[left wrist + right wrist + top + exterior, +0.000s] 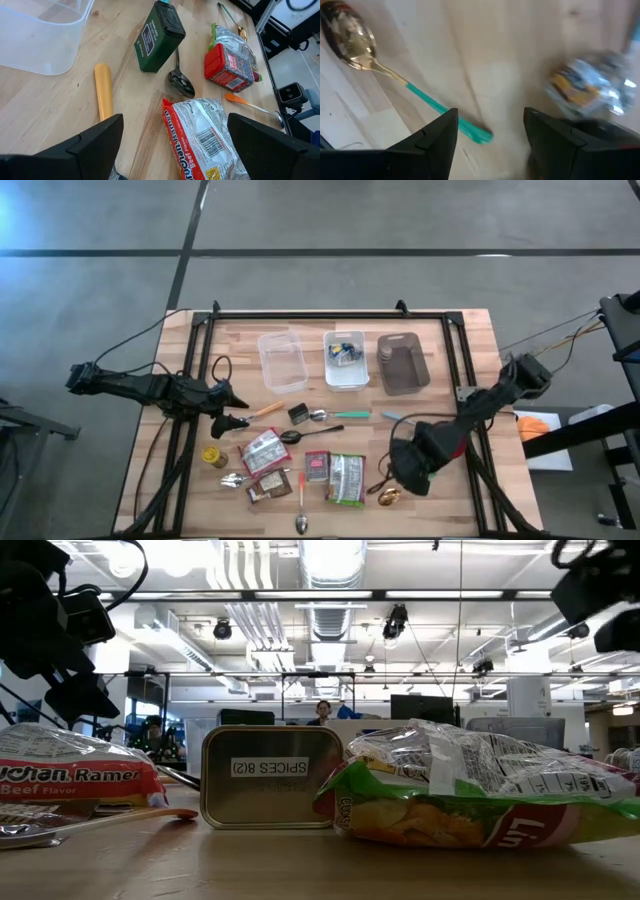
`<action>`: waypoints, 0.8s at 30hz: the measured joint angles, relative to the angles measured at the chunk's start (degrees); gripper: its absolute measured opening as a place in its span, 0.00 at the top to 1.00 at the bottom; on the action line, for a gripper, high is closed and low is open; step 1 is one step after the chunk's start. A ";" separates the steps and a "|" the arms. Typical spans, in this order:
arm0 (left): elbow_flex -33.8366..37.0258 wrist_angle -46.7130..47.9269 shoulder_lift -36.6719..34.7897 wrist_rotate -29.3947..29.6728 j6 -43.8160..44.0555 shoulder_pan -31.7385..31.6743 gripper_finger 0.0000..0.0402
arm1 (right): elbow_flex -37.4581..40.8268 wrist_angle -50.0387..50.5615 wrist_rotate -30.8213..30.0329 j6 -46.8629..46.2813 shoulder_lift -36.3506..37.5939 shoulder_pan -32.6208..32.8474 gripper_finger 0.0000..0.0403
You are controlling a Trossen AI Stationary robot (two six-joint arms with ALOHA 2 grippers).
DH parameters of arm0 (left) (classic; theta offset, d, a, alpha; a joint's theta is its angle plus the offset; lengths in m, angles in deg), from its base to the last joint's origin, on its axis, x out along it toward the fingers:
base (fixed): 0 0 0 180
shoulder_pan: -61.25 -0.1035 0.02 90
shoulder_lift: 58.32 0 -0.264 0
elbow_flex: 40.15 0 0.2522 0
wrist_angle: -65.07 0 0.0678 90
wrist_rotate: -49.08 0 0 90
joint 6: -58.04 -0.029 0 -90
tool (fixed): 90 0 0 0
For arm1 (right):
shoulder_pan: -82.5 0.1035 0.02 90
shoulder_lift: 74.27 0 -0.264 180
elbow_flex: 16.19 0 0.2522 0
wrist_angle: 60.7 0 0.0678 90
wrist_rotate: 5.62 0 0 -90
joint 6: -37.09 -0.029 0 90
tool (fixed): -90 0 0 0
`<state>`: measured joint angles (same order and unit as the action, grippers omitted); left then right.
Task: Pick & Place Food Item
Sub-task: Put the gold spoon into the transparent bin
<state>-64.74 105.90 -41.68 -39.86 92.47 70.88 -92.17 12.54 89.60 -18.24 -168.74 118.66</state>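
The right gripper (397, 480) hovers low over the tabletop (450, 370), fingers parted and empty, with a gold spoon with a teal handle (395, 75) just beyond them and a crinkled green snack bag (347, 478) beside it. This looks like the approach before a pick; the next move calls for settling on the spoon and closing on its handle. The left gripper (232, 423) waits wide open and empty above a glossy ramen packet (200, 137) near a dark rectangular spice tin (159, 36).
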 joint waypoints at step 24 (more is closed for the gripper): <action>0.00 0.07 0.00 0.02 -0.02 0.00 0.10 | -4.85 -5.83 4.19 2.40 -8.34 2.58 0.44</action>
<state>-64.74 105.97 -41.68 -39.84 92.45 70.88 -97.01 6.71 93.79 -15.84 -177.07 121.24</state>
